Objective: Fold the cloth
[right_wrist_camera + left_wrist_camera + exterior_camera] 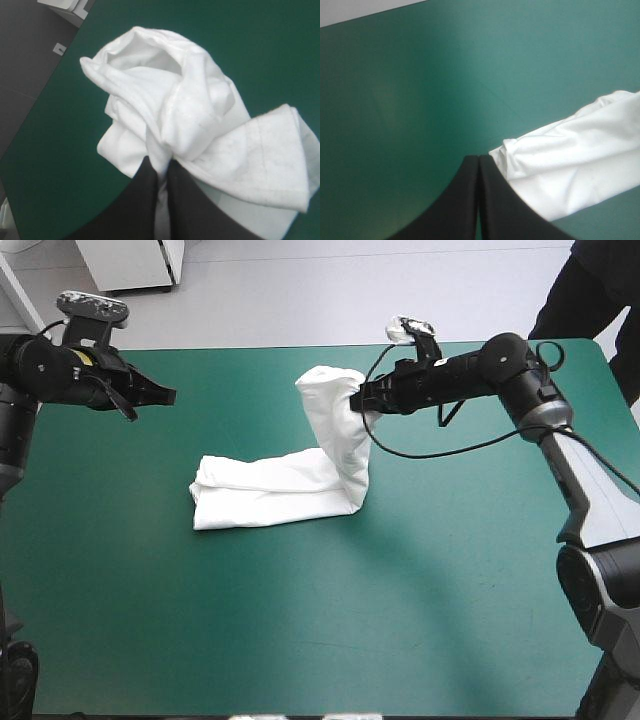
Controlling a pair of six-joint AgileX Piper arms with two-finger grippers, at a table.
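1. Left gripper (pixel 168 395): the two broad black fin-shaped fingers are pressed together into one point with nothing between them, and the left wrist view (pixel 479 161) shows the same. The arm is raised off the table, forearm about level, with the tip aimed toward the table's middle.
2. White short-sleeved fabric T-shirt (pixel 270 490): a long narrow folded band on the teal-green table cover (pixel 300 640). One end lies flat, ahead of and below the left gripper's tip and not touching it (pixel 570 165). The other end rises as a column up to the right gripper.
3. Right gripper (pixel 362 398): the black fingers are all but closed, pinching bunched cloth at the lifted end. In the right wrist view (pixel 161 167) the cloth sits between the fingers. A puffed open fold of the T-shirt (pixel 165 90) is ahead of the tips and a hemmed flap hangs to one side. The forearm is level above the table, with the gripper pointing toward the left gripper.
4. Progress (judgement): the lengthwise folds look done, since the cloth is already a band. The cross fold looks under way but is not laid down. Left to do: carry the lifted end over the flat end, release, tidy.
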